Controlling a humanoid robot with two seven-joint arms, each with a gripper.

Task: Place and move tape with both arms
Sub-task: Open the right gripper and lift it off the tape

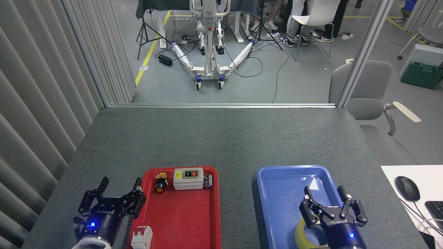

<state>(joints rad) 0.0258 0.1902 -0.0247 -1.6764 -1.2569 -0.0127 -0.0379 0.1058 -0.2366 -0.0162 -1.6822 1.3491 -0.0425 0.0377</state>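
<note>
On the left, the left end effector (119, 185) hovers over the grey worktop (221, 138) just beside the near left edge of the red tray (180, 221), its two black fingers spread apart with nothing between them. The red tray carries a black push button with an orange face (160, 183), a pale switch box (188, 178) and, at its near left corner, a white terminal-like part (141, 238); none of these is part of the job in hand. Further right lies the blue tray (283, 186), and the tape (306, 235) rests flat in its near part, a yellow ring largely hidden behind the arm above it. The right end effector (324, 194) sits directly over the roll with its fingers apart and pointing toward the far end of the tray; it grips nothing, and whether it touches the roll cannot be told from this view. My reading is that the tape is lying free in the blue tray and the step in hand is between the right gripper and the tape alone, either a fresh grasp or a retreat. The next move calls for clearance above the roll's rim, then a squared approach so the fingers straddle its wall instead of nudging it against the tray edge.
</note>
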